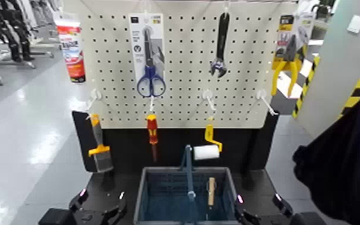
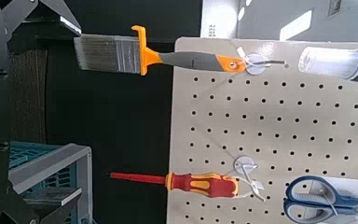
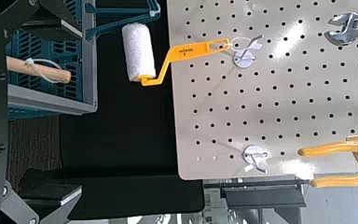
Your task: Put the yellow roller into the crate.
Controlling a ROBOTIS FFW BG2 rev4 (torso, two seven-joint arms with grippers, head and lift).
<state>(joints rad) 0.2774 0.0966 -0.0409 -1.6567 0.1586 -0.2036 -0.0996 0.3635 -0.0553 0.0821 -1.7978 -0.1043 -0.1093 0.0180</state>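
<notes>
The yellow roller [image 1: 209, 145] hangs from a pegboard hook, white sleeve lowest, just above the far rim of the crate [image 1: 152, 197]. In the right wrist view, the roller [image 3: 138, 51] hangs beside the crate [image 3: 47, 98], with nothing gripping it. The grey-blue crate with its blue bar handle stands at the front centre. My right gripper [image 1: 258, 202] sits low to the right of the crate, open and holding nothing. My left gripper [image 1: 101, 198] sits low to the left of it, also open and holding nothing.
On the pegboard [image 1: 182, 113] hang a brush [image 1: 98, 149], a red screwdriver [image 1: 152, 133], scissors [image 1: 150, 81], a wrench [image 1: 220, 48] and yellow pliers [image 1: 285, 63]. A wooden-handled tool [image 1: 211, 191] lies inside the crate. A dark bulky shape [image 1: 344, 161] fills the right edge.
</notes>
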